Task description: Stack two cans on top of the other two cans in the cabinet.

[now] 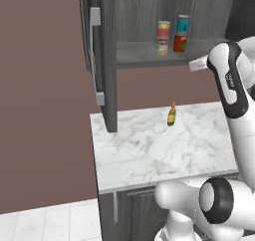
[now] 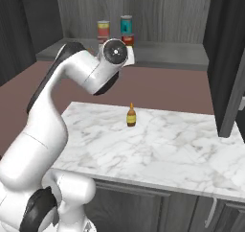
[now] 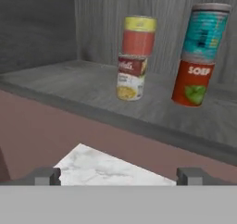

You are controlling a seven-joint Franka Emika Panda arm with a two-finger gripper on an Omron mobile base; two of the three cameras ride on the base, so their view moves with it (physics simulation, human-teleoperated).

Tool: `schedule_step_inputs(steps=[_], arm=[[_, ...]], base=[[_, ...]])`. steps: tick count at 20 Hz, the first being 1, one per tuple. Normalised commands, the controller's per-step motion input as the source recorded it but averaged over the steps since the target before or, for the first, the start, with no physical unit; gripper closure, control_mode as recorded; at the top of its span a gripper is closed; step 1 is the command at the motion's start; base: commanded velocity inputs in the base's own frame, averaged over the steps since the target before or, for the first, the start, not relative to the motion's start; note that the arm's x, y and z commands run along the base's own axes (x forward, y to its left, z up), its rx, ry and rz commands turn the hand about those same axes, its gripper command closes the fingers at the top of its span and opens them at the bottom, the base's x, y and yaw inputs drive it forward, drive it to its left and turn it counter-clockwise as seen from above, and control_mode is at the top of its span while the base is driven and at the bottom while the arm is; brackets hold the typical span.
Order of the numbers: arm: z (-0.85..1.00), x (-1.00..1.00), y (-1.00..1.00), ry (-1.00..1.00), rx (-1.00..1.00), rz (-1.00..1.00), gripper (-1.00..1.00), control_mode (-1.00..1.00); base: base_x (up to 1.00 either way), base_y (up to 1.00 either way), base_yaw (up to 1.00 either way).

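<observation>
Inside the cabinet (image 1: 149,56) both stacks are seen complete, so wide-spread fingers (image 3: 46,176) are best retreated toward six o'clock.

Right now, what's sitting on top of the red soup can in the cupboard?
A teal-blue can with a silver top stands on the red soup can. The soup can's own lid is covered, so it can't be seen.
</observation>
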Motion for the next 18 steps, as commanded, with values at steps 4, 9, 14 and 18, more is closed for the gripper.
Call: schedule_step_inputs(steps=[4,9,14,18], arm=[[-0.78,-0.58,0.62,0.03,0.0,-0.24,-1.0,-1.0],[-0.83,-0.41,0.63,0.15,0.0,-0.29,-1.0,-1.0],[-0.87,-0.11,0.59,0.33,-0.01,-0.39,-1.0,-1.0],[-0.58,-0.1,0.26,0.22,0.07,-0.31,-1.0,-1.0]], base=[[0.0,0.0,0.0],[0.0,0.0,0.0],[0.0,0.0,0.0],[0.0,0.0,0.0]])
